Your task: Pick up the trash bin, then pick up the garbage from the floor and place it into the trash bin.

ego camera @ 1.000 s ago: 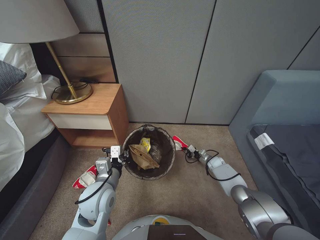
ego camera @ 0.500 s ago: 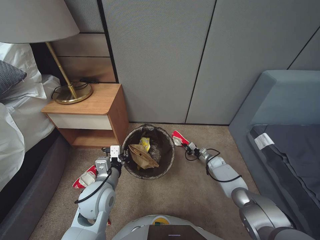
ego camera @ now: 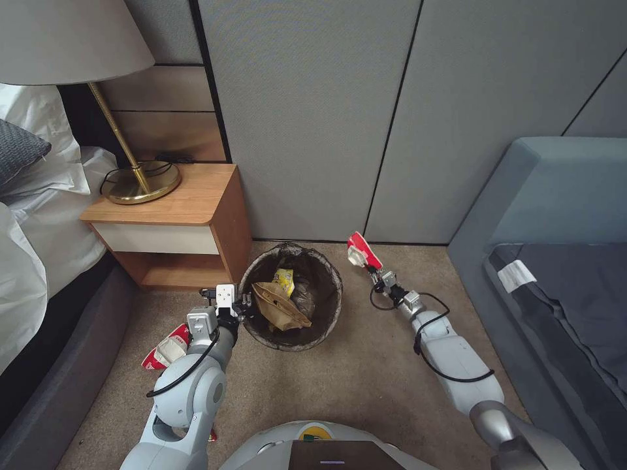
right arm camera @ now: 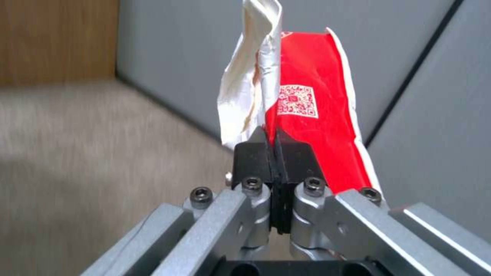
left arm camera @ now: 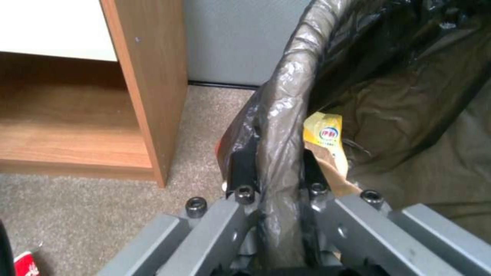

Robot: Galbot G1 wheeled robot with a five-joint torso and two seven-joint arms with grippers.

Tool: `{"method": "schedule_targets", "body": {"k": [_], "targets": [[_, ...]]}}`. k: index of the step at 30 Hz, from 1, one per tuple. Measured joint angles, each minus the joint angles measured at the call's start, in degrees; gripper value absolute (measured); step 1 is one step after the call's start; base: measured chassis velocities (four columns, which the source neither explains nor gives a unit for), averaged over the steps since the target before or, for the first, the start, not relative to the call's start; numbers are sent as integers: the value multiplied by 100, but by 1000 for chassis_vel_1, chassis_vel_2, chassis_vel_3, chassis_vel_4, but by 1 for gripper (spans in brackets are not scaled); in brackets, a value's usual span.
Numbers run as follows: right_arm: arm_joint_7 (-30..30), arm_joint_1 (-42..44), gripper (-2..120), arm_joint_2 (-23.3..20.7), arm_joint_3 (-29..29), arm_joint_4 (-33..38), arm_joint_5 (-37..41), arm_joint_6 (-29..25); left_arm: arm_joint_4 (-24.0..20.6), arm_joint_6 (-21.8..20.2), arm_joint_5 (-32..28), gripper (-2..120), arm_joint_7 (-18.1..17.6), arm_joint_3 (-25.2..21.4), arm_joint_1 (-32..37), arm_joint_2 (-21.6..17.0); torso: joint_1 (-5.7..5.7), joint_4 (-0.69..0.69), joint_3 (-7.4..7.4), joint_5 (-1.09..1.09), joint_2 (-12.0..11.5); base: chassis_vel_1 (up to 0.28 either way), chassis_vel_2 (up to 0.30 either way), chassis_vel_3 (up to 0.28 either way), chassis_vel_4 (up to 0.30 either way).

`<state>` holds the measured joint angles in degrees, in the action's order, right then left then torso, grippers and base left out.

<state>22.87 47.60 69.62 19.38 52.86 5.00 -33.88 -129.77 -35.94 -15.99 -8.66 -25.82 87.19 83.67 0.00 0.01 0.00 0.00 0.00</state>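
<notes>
Right gripper (ego camera: 372,271) lifted wrapper (ego camera: 361,250); bin (ego camera: 261,274) base hidden.

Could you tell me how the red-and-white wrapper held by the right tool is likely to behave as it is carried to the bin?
The red-and-white wrapper is probably thin and floppy: its white part twists above the right tool. It looks light, pinched only at one edge, so it may flap or slip. It should drop softly into the trash bin.

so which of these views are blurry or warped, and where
Head view: sharp, but wide-angle, wall panel seams splay outward, and the lamp leans. Right wrist view: carpet streaked with motion blur, while the red-and-white wrapper in the right gripper stays crisp. Left wrist view: soft throughout, glare on the trash bin liner.
</notes>
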Motion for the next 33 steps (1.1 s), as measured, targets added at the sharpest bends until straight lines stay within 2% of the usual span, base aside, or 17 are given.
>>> {"method": "schedule_targets", "body": {"k": [2,3,5,7,9,10,12,14,15,17,19,26,33], "targets": [[3,254,0,-114,7,517,255,-67,23,0,2,0,-2,-4,4,-1,0,0,0,0,0,0,0,0,0],[3,254,0,-114,7,517,255,-67,23,0,2,0,-2,-4,4,-1,0,0,0,0,0,0,0,0,0],[107,541,0,-240,22,1274,538,-76,51,-2,2,0,-2,-1,1,-2,0,-4,0,0,0,0,0,0,0],[152,614,0,-268,24,1507,610,-72,64,-3,1,0,-2,5,-3,-2,0,-4,0,0,0,0,0,0,0],[318,893,0,-371,18,2387,843,17,103,-6,2,0,-3,35,-8,2,0,0,0,-2,0,0,0,0,0],[318,893,0,-371,18,2387,843,17,103,-6,2,0,-3,35,-8,2,0,0,0,-2,0,0,0,0,0],[376,1056,0,-436,-31,3022,908,114,113,-20,3,0,-13,61,-9,14,0,0,0,-1,0,0,0,0,0],[389,1088,0,-451,-50,3172,918,142,113,-26,2,0,-23,80,-10,16,0,-2,0,-2,0,0,0,0,0],[408,1152,0,-484,-116,3516,926,220,111,-53,-24,0,-42,103,-9,18,0,-2,0,1,0,0,0,0,0],[410,1170,0,-498,-144,3625,927,239,106,-67,-45,0,-51,107,-8,16,0,-2,0,0,0,0,0,0,0],[406,1275,0,-638,-460,4212,905,367,89,-122,-128,0,-86,113,0,-2,0,-1,0,0,0,0,0,0,0],[402,1379,0,-849,-999,4668,786,489,34,-209,-247,0,-129,122,0,-21,0,-1,0,-1,0,0,0,0,0],[408,1461,0,-917,-1260,4558,628,486,-31,-295,-336,0,-174,145,0,-30,0,-1,0,0,0,0,0,0,0]]}}
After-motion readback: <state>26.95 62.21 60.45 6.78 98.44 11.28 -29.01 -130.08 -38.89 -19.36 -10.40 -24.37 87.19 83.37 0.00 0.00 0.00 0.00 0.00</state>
